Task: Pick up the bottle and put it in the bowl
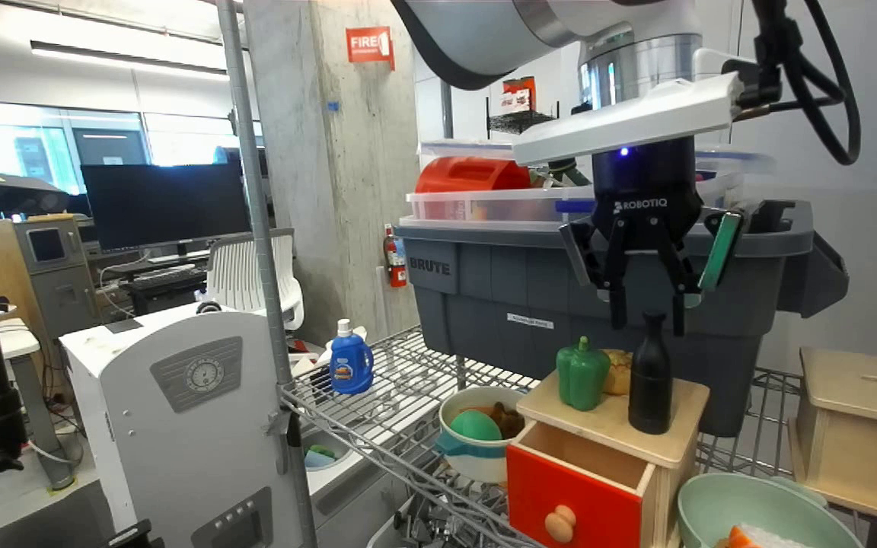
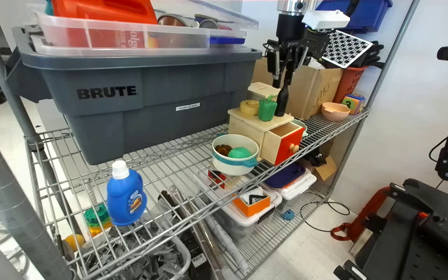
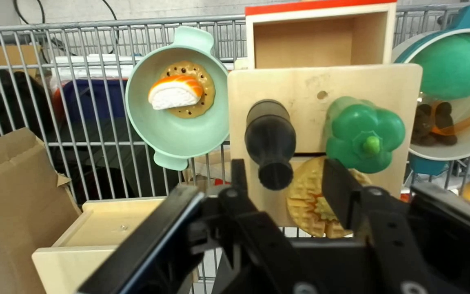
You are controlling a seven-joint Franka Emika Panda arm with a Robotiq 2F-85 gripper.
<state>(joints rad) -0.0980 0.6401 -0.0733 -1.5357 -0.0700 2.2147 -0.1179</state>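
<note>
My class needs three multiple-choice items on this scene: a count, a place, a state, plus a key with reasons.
1. How many things show in the mint-green bowl? A none; B two; C five.
2. Where does the black bottle stand? A on a wooden box; B in that bowl; C under that box.
3. How are the fingers? A pressed together; B shut on that bowl; C apart.

1 B: the wrist view shows sushi and a pancake.
2 A: both exterior views show it upright on top.
3 C: the wrist view shows a gap between them.
</note>
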